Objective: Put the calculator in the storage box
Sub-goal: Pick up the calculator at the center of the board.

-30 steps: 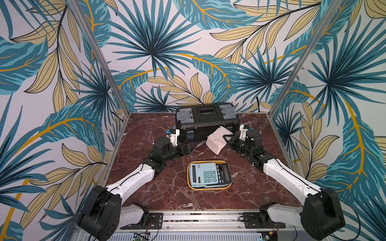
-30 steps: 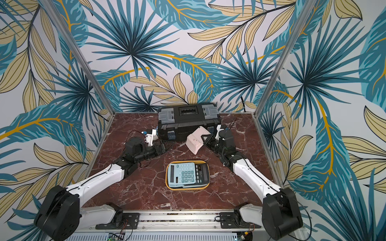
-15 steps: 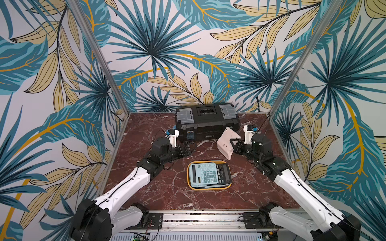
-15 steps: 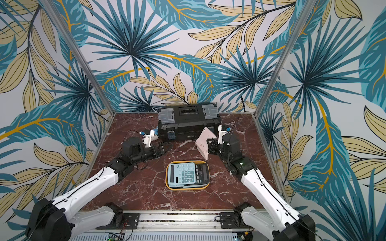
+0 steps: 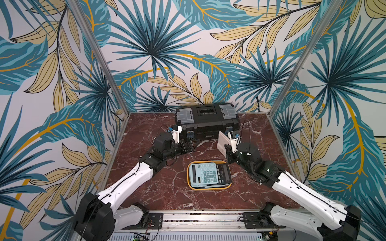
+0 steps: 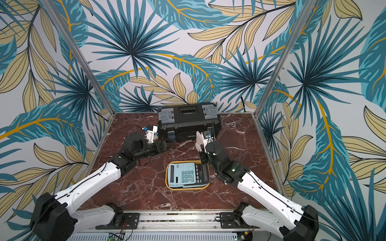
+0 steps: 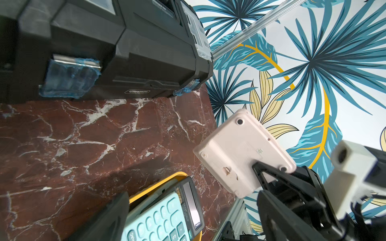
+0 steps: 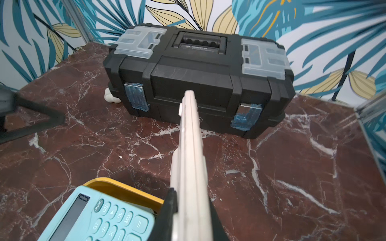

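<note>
The storage box [image 5: 208,188] [image 6: 188,188] is a shallow yellow tray on the red marble. A light-blue calculator [image 5: 203,173] [image 6: 181,173] lies in it, on top of a black calculator [image 5: 224,173]. My right gripper [image 5: 228,149] [image 6: 202,150] [image 8: 191,200] is shut on a pale pink calculator [image 5: 222,143] [image 7: 240,152] [image 8: 191,156]. It holds that one on edge, off the table, just behind the tray's far right corner. My left gripper [image 5: 189,146] [image 6: 165,146] [image 7: 192,195] stands open and holds nothing, left of the pink calculator.
A black toolbox [image 5: 206,121] [image 8: 198,79] with grey lid compartments and blue-taped latches stands against the back wall, close behind both grippers. A small white piece [image 8: 110,97] lies at its front left foot. Leaf-patterned walls enclose the table on three sides.
The right gripper has turned the pale pink calculator from slanted to on edge, shifting it a little to the right. The left arm has barely moved.
</note>
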Controlling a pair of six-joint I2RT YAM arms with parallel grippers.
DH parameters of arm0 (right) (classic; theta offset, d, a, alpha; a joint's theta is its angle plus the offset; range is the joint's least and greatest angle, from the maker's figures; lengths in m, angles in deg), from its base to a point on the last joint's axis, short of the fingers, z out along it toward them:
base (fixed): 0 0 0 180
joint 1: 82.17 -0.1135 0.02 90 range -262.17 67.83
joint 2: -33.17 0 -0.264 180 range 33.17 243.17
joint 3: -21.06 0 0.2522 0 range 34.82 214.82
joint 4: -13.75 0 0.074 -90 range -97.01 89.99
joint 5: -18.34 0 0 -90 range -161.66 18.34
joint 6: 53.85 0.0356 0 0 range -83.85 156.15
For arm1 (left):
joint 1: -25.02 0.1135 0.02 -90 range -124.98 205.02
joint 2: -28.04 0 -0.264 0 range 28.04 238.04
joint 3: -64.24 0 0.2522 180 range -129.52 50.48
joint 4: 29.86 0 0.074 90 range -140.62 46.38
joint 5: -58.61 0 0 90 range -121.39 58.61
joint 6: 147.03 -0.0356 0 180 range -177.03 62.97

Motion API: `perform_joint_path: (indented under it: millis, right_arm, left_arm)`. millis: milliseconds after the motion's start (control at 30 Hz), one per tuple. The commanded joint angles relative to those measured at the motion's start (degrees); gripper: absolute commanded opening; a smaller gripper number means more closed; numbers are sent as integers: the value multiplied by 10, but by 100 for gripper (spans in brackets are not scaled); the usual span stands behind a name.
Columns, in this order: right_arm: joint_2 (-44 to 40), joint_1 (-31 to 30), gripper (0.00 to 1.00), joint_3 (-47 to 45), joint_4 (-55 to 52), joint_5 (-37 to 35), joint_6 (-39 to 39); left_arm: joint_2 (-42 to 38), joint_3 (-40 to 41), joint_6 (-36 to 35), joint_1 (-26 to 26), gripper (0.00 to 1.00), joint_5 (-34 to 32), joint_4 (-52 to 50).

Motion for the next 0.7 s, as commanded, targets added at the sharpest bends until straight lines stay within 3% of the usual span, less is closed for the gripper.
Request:
perform_joint_path:
  millis: [0, 167, 333, 367, 400, 667]
  right_arm:
    - [19, -55, 8, 15, 32, -115, -74]
    - [68, -128, 8, 23, 83, -216, -150]
    - [113, -171, 8, 30, 127, -275, -210]
    - [123, -180, 8, 32, 136, -285, -222]
    - [131, -186, 8, 34, 144, -293, -232]
    - [202, -226, 7, 52, 203, -351, -308]
  left_arm:
    - [23, -46, -6, -9, 100, -4, 13]
    - [27, -57, -6, -10, 100, -4, 2]
    - [9, -68, -6, -10, 100, -4, -63]
    - [5, -73, 198, -10, 97, 38, -82]
    - [3, -77, 266, -9, 96, 46, -99]
    - [14, -95, 281, -10, 93, 54, -145]
